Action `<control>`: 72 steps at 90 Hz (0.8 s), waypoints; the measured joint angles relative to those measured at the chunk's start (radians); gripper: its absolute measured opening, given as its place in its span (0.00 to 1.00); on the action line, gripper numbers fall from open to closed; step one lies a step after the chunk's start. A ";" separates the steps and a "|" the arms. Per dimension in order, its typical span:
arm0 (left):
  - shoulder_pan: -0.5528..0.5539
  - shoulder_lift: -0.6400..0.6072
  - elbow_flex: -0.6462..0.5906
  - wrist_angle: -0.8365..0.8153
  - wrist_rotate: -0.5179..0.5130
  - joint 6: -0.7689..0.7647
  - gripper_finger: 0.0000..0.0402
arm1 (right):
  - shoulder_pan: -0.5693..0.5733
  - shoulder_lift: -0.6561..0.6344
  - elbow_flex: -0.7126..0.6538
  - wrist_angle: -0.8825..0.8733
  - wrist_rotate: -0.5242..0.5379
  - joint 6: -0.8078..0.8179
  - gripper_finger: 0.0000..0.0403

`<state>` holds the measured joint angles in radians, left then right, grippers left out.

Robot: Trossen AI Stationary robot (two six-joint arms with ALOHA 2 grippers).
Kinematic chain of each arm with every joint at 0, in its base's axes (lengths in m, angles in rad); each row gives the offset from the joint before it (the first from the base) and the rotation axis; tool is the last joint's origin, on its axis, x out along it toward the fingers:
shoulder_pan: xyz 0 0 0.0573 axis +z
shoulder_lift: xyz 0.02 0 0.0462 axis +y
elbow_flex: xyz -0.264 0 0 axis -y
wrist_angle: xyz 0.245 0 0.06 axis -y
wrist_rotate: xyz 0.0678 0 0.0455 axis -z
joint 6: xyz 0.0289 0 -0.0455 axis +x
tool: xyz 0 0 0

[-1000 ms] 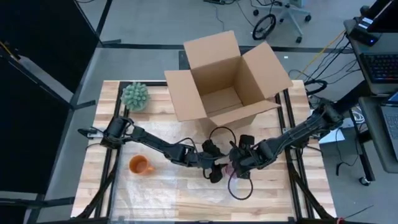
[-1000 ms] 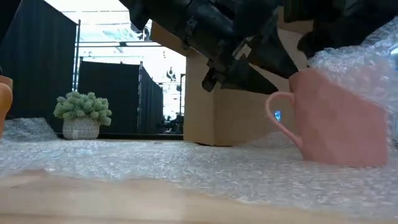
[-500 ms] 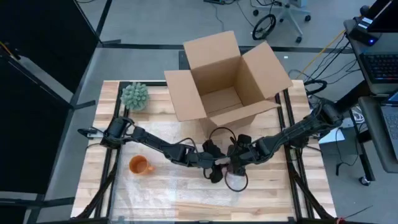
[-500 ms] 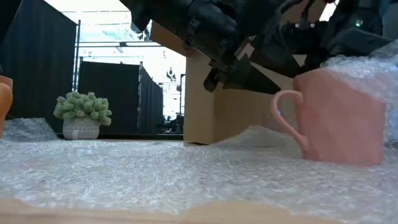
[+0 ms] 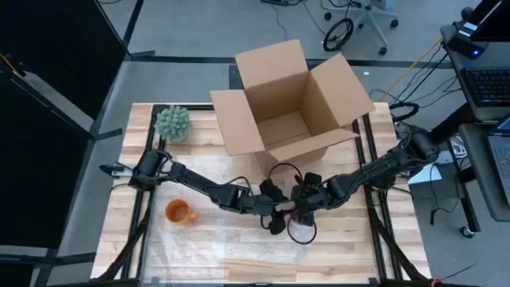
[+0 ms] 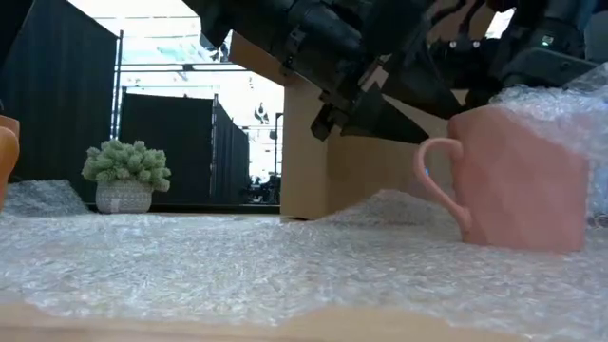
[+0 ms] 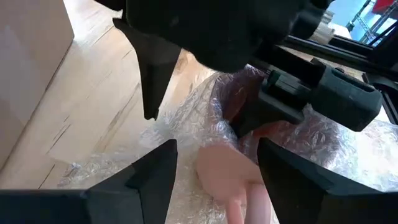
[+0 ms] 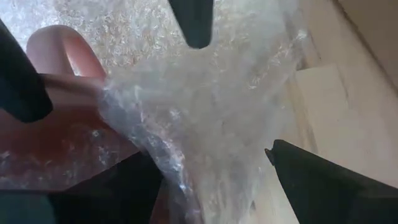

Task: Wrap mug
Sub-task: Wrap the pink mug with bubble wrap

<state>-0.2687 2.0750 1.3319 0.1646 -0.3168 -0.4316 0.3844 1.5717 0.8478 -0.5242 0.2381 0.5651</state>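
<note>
A pink mug (image 6: 518,180) stands on a sheet of bubble wrap (image 6: 237,256) near the table's middle, its handle (image 6: 435,180) toward the low camera's left. A flap of the wrap (image 6: 565,100) lies over the mug's top. My left gripper (image 7: 217,180) is open, its fingers on either side of the mug (image 7: 227,171). My right gripper (image 8: 214,186) is open too, facing it from the mug's right, with a raised fold of wrap (image 8: 193,112) between its fingers. In the high view both grippers meet over the mug (image 5: 294,214). My left gripper straddles the pink mug, coming slanted down from the table's left; whether its fingers (image 7: 292,174) touch the mug I cannot tell. My right gripper has the raised fold of bubble wrap against the inner side of one finger (image 8: 118,186); the fingers stand wide apart and do not pinch it.
An open cardboard box (image 5: 291,100) stands at the far middle, close behind the arms. An orange mug (image 5: 179,211) sits on the wrap at the left, and a small potted plant (image 5: 173,122) at the far left. Bare wood (image 5: 351,239) lies right of the sheet.
My right gripper has gone toward the table's left, up to the mug, bringing the wrap's flap over the mug's top. The flap, held high a second ago, now rests on the mug, and the sheet behind the mug has bunched up.
</note>
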 joint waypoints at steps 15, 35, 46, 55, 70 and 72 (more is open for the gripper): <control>0.000 0.000 0.000 0.000 0.000 0.000 0.52 | -0.001 0.023 0.002 0.021 -0.043 0.000 0.67; 0.000 0.000 0.000 0.000 0.000 0.001 0.52 | 0.001 0.029 -0.002 0.057 -0.079 -0.012 0.40; 0.000 0.000 0.000 0.002 0.000 0.001 0.52 | 0.002 0.028 -0.001 0.064 -0.075 -0.031 0.17; 0.000 0.000 0.000 0.007 -0.002 0.001 0.52 | -0.001 0.027 0.000 0.061 -0.086 -0.051 0.07; 0.001 0.019 -0.013 -0.078 -0.001 0.011 0.52 | 0.002 0.027 -0.002 0.062 -0.092 -0.058 0.08; 0.002 0.017 -0.013 -0.080 -0.002 0.010 0.52 | 0.002 0.027 -0.002 0.062 -0.092 -0.053 0.09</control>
<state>-0.2669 2.0917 1.3193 0.0847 -0.3192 -0.4215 0.3862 1.5986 0.8459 -0.4618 0.1463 0.5120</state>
